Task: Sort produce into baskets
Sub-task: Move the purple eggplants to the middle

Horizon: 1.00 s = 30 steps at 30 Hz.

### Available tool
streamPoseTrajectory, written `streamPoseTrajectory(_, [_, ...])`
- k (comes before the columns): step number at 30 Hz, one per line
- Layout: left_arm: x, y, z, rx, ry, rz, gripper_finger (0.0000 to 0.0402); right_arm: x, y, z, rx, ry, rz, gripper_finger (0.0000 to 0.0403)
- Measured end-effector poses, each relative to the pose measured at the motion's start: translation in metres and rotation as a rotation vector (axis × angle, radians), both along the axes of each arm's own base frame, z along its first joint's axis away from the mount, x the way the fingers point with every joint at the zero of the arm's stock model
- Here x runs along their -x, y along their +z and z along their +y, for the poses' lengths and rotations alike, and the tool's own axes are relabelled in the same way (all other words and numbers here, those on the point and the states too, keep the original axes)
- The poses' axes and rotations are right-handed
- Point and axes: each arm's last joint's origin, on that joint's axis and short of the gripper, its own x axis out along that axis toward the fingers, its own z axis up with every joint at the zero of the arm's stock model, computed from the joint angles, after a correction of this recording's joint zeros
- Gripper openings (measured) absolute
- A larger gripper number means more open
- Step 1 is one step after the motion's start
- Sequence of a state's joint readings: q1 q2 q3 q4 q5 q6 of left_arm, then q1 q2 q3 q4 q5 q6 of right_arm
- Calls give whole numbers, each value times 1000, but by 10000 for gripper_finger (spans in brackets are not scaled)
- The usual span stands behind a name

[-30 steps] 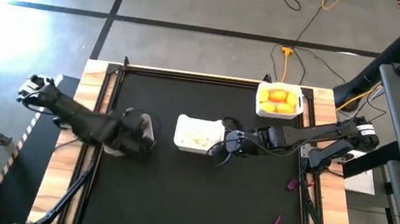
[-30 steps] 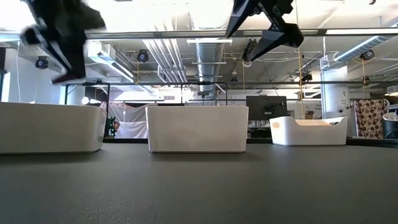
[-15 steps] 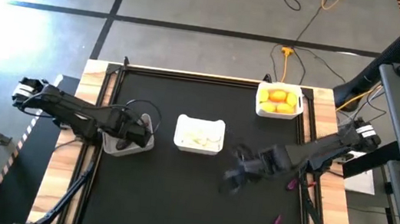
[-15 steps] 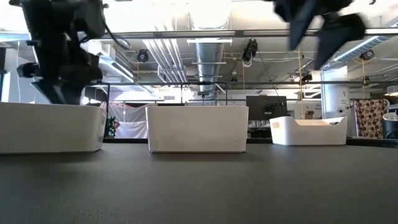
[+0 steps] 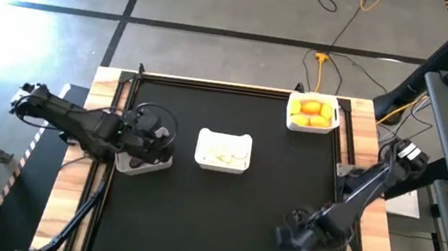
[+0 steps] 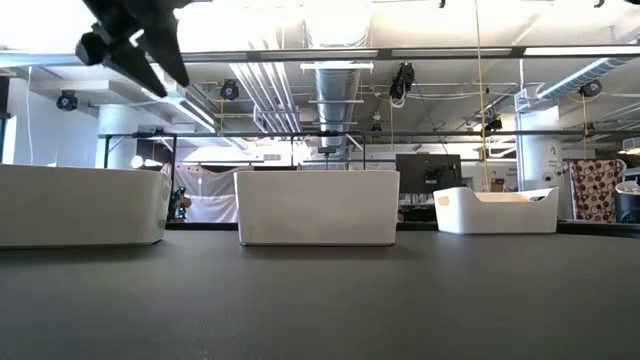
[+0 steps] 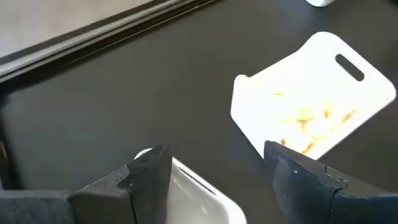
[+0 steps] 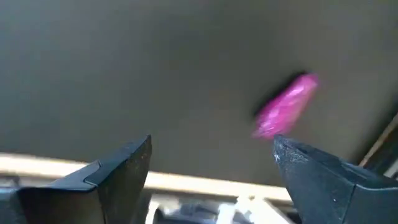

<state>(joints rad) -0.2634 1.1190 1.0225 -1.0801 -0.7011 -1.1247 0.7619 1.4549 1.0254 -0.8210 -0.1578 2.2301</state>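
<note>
The table (image 5: 221,212) has a matt black, faintly grained top with a pale wood border at the frame's left and right. The baskets (image 6: 318,207) look like smooth white plastic with a soft sheen. The purple piece (image 8: 287,104) looks glossy. The right gripper (image 8: 211,168) has matt dark fingers.

Left gripper (image 5: 154,131) fingers (image 7: 146,177) spread; right gripper (image 5: 287,238) fingers (image 8: 118,171) wide apart.
</note>
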Motion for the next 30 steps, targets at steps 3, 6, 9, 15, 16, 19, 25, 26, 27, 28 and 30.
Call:
streamPoseTrajectory(3, [-1,3,-7,-4,-31,-11,237,10,-21,10,30,-11,105,325])
streamPoseTrajectory(6, [-2,1,-13,-1,-50,-11,237,12,-42,17,22,6,243,325])
streamPoseTrajectory(9, [-2,-2,-18,3,-66,-1,237,11,-59,24,-8,56,352,325])
streamPoseTrajectory(15, [-4,-8,-23,4,-74,15,237,7,-75,27,7,142,377,324])
streamPoseTrajectory(16, [-4,-9,-23,2,-74,18,237,6,-75,26,8,154,369,322])
streamPoseTrajectory(19, [-7,-11,-24,-8,-71,25,237,2,-74,22,-3,166,352,301])
streamPoseTrajectory(25, [-13,-18,-27,-9,-76,53,237,-4,-74,17,-16,222,308,208])
streamPoseTrajectory(26, [-14,-19,-29,-1,-82,62,237,-5,-74,17,-18,235,300,189])
streamPoseTrajectory(27, [-14,-20,-30,4,-86,66,237,-5,-75,16,-20,247,292,171])
streamPoseTrajectory(28, [-15,-21,-32,7,-86,63,237,-6,-75,15,-21,256,286,154])
streamPoseTrajectory(30, [-15,-23,-36,11,-86,57,237,-9,-74,13,-22,275,272,122])
